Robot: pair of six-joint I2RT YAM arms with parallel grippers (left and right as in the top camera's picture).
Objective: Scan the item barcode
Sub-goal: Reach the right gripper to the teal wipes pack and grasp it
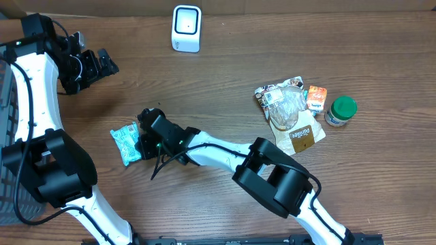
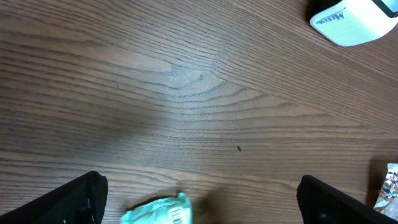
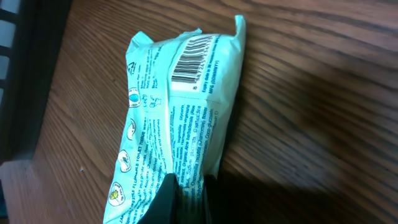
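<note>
The item, a mint-green wipes packet [image 1: 125, 143], lies on the wooden table left of centre. My right gripper [image 1: 146, 139] is shut on the packet's right-hand end. In the right wrist view the packet [image 3: 180, 112] shows its printed back with the barcode [image 3: 193, 59] facing up, and the dark fingers [image 3: 166, 202] pinch a fold of its film. The white scanner [image 1: 186, 28] stands at the back of the table, also seen as the scanner [image 2: 357, 22] in the left wrist view. My left gripper [image 1: 102, 64] hangs open at the far left, holding nothing, with the packet [image 2: 158, 211] below it.
At the right lie a brown pouch [image 1: 300, 133], a silvery bag [image 1: 279, 99], an orange packet [image 1: 316, 97] and a green-lidded jar [image 1: 340, 110]. A grey basket [image 1: 7, 136] borders the left edge.
</note>
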